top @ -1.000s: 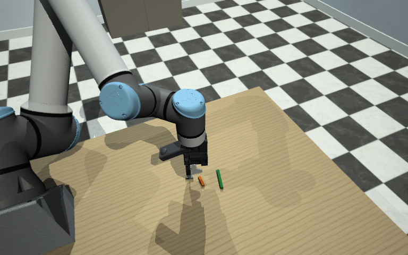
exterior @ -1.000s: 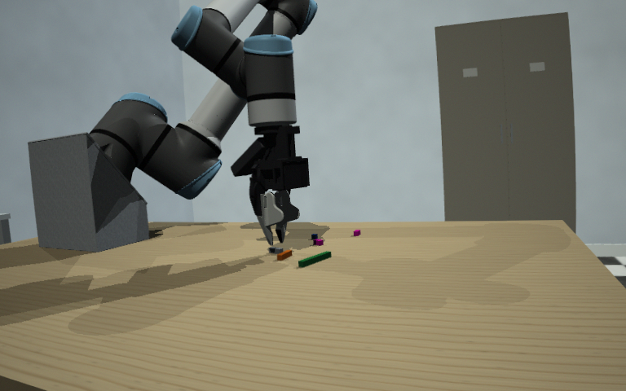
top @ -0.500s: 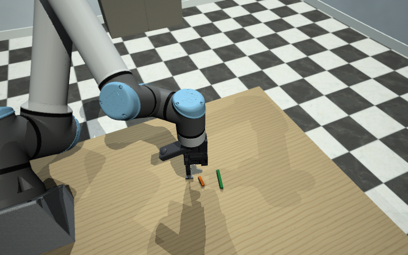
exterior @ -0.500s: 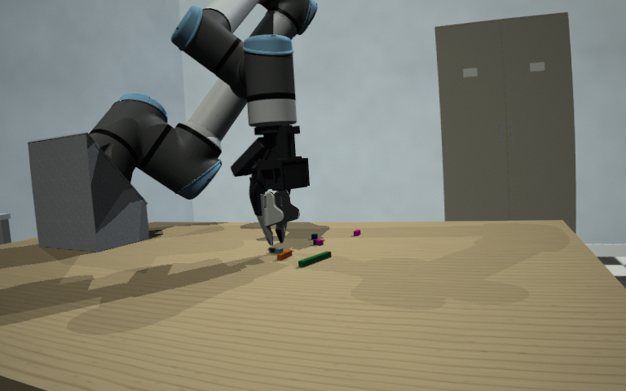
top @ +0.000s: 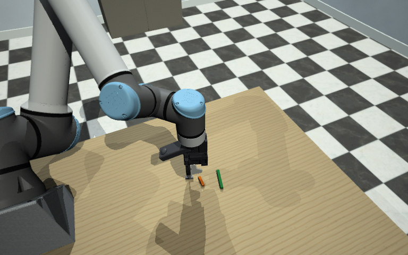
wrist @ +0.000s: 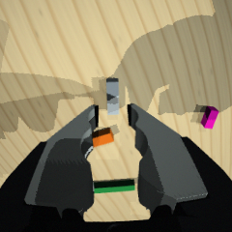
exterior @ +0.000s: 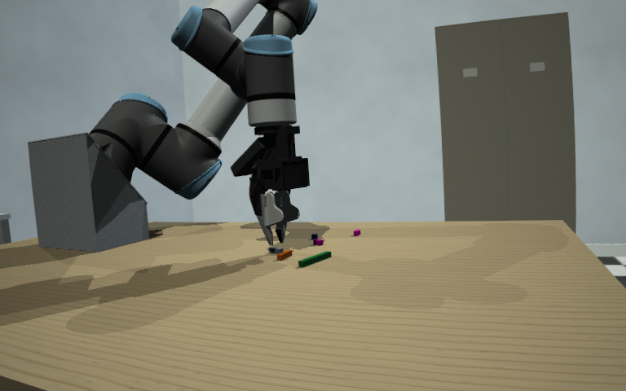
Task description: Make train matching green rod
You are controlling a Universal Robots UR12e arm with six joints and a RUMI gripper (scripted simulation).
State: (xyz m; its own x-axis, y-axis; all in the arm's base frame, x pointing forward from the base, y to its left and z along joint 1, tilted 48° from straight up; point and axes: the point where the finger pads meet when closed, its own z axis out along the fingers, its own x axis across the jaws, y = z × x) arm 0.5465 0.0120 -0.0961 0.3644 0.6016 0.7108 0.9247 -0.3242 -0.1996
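Pale blue-grey walls (top: 370,17) (exterior: 332,115) stood behind a floor of black and white marble-patterned checks (top: 258,64) (exterior: 614,260). A tall brown two-door cabinet (top: 141,16) (exterior: 475,138) stood at the far right in the exterior view. Broad shadows crossed the pale, striped wooden table top (top: 300,228) (exterior: 369,340) (wrist: 48,48).

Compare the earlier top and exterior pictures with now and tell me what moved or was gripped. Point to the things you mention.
Nothing visibly changed: the gripper (top: 188,175) (exterior: 275,243) (wrist: 112,106) stays in place above the table, fingers slightly apart, and the orange rod (top: 201,180) (exterior: 284,255) (wrist: 103,138) and green rod (top: 220,179) (exterior: 315,259) (wrist: 114,188) lie where they were.
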